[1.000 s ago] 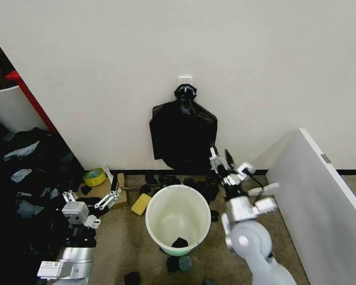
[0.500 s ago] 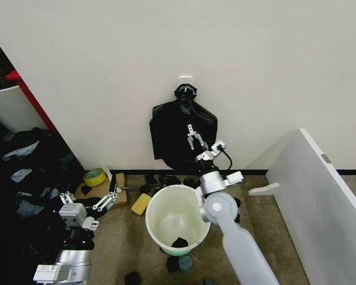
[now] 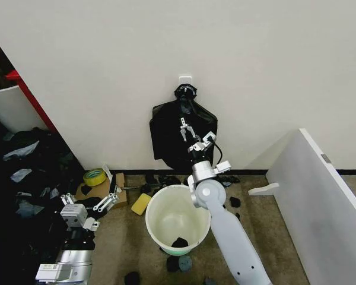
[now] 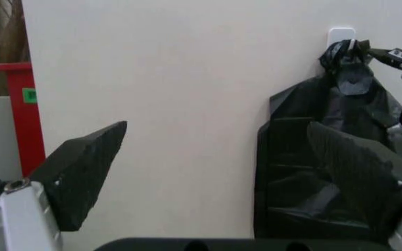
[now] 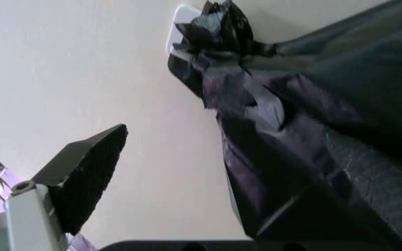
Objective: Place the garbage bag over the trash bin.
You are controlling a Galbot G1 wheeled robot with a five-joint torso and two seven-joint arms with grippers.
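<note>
While the bin (image 3: 177,218) stands on the floor near the wall, a yellow block (image 3: 140,204), tape roll (image 3: 95,177) and black scraps (image 3: 180,242) lie around it. The bags (image 3: 175,138) hang from a wall hook (image 3: 185,78) behind it. The right end effector (image 3: 194,135) reaches up over the rim to them, fingers apart. The left end effector (image 3: 110,199) rests low beside the tape, fingers apart.

white trash bin (image 3: 177,221) sits upright on the floor by the wall, open, with a black scrap inside. No garbage bag over it yet.
</note>
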